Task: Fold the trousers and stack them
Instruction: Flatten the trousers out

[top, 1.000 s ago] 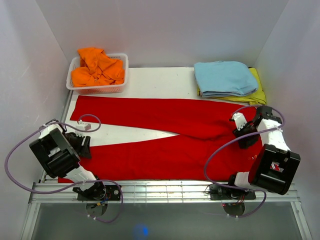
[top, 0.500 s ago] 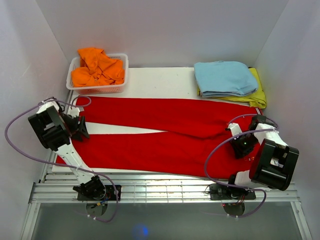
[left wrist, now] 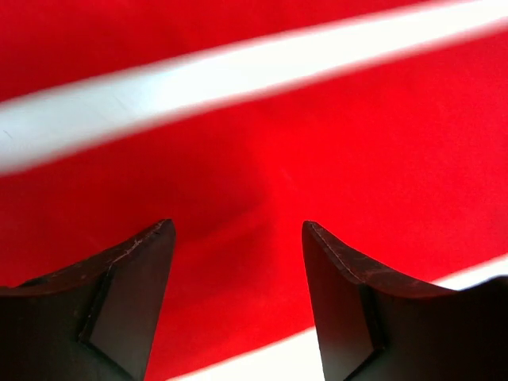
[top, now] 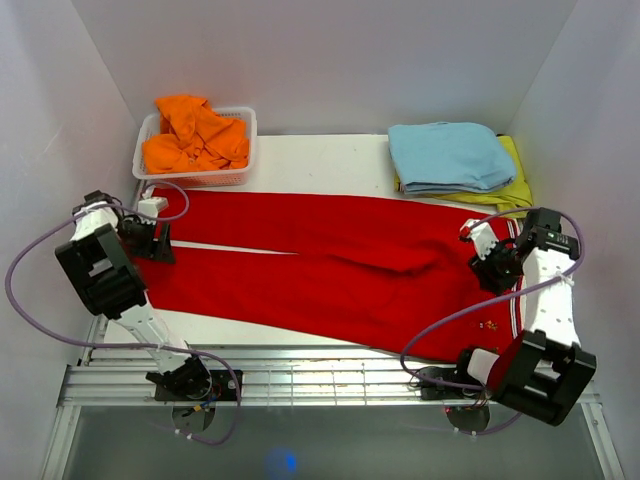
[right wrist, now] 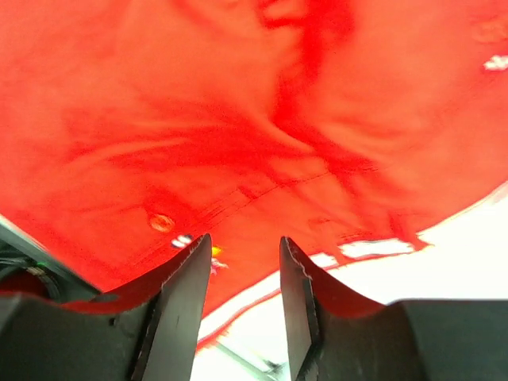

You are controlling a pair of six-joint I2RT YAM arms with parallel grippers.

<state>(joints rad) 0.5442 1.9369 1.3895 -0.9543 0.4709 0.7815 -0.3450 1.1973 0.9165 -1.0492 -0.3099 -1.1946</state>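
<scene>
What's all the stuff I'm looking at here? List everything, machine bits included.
table: one, white, under everything
trousers: one, red, spread flat across the table
basket: one, white, far left corner
clothes: one heap, orange, in the basket
blue cloth: one, light blue, folded, far right, on the yellow cloth
yellow cloth: one, yellow, beneath the blue
left pincer: one, black, open, over the trousers' left end
right pincer: one, black, open, over their right end

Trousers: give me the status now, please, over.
Left gripper open, over the leg ends. Right gripper open, over the waist end. Trousers spread flat, not yet folded. Nothing on them; basket and blue stack at far edge.
</scene>
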